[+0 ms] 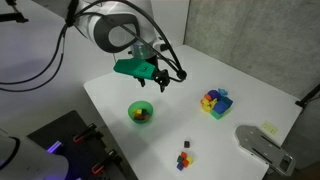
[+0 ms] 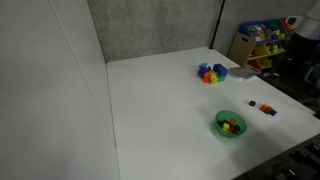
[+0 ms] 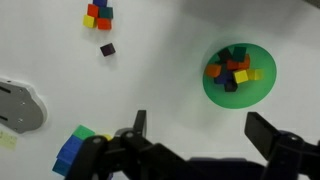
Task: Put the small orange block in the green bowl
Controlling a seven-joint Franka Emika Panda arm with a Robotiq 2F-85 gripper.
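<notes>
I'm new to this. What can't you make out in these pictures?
1. Loose cubes: too small in an exterior view to tell colours; in the wrist view the top edge cuts them.
2. Block cluster, wrist view: partly hidden behind the tool.
3. Green bowl contents: hard to count in both exterior views.

The white tabletop (image 1: pixel 108 100) has a green bowl (image 1: pixel 141 112) on it. Well away from the bowl sits a big clump of coloured blocks (image 1: pixel 215 101). Near the bowl, on another side, lies a little bunch of tiny blocks (image 1: pixel 183 157). One dark tiny block (image 1: pixel 187 144) sits just beside that bunch. A flat grey and white thing (image 1: pixel 262 145) lies farther from the bowl, past the tiny blocks.
</notes>
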